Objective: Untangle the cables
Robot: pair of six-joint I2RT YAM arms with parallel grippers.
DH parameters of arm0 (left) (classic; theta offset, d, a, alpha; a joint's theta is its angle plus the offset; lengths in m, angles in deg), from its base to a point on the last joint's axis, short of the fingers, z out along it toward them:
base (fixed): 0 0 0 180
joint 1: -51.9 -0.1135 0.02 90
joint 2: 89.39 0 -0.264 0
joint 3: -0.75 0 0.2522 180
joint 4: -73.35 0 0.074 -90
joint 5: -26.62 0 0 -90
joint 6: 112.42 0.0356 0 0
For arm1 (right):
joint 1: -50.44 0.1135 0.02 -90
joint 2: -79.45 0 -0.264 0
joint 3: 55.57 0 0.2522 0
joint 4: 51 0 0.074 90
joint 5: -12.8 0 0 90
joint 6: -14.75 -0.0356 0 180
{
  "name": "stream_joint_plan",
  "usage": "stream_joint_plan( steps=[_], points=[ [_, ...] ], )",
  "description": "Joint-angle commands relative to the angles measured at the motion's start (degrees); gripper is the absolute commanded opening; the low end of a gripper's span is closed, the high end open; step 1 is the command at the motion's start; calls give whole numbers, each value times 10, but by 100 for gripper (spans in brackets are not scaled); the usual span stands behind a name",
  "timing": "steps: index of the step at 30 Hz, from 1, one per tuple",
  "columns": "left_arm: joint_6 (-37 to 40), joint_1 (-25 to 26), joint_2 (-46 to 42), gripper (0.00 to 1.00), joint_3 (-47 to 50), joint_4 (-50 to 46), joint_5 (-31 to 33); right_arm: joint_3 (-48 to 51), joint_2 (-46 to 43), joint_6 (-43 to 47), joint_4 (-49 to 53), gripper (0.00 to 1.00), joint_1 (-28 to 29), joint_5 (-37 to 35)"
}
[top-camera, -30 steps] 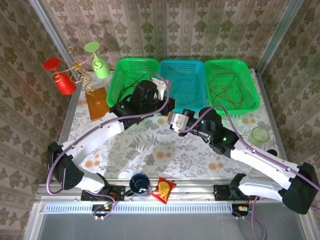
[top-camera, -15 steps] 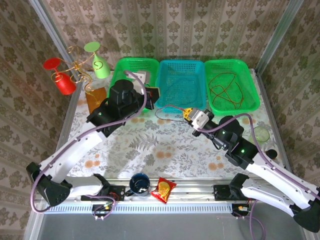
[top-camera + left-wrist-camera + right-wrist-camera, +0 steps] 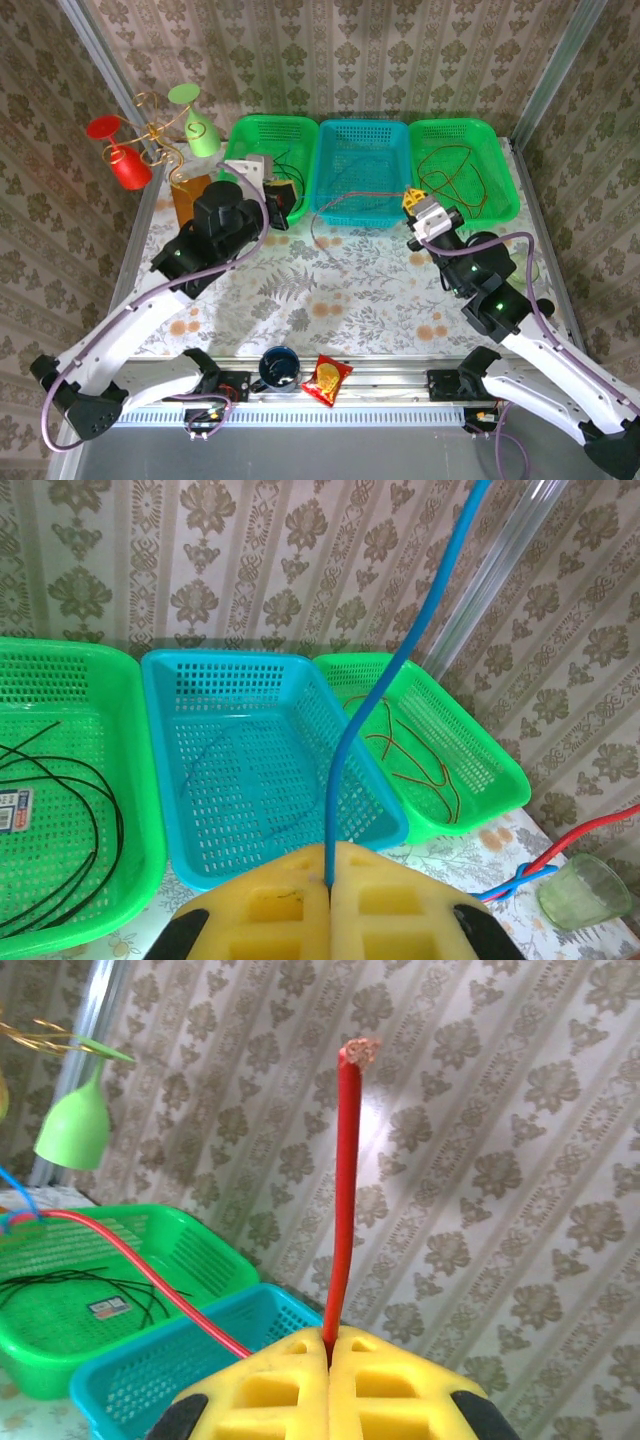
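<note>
Yellow foam pads of the left gripper [image 3: 330, 880] are pressed shut on a blue cable [image 3: 375, 690], which rises straight out of the seam between them. The right gripper [image 3: 330, 1345], likewise closed, pinches a red cable [image 3: 343, 1200] close to its end, a short stub with bare copper at the tip standing above the pads. The two cables meet in a knot [image 3: 515, 885] hanging above the table between the grippers. A black cable [image 3: 100, 820] lies in the left green basket [image 3: 240, 135], reddish cables [image 3: 450, 180] lie in the right green basket [image 3: 455, 123], and a faint blue one lies in the blue basket [image 3: 365, 125] between them.

With each arm holding one strand of the same knot, pulling them straight apart would likely cinch it tighter rather than free it. The red cable is gripped so near its end that tension could drag the stub through the pads and drop it. A taut strand swung low could also snag on a basket rim or hook the cables already sorted.
</note>
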Motion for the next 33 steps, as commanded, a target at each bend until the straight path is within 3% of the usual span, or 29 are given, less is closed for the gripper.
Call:
stream_joint_plan(
  steps=[1, 28, 33],
  points=[
    [15, -12, -27, 0, 13, -14, 31, -13, -23, 19, -12, 0, -21, -41],
    [-1, -154, -107, 0, 59, -118, -45, -4, -63, 7, 48, 0, -154, -25],
    [3, -192, -121, 0, 70, -140, -59, 10, -58, -15, 1, 0, -174, -75]
  ],
)
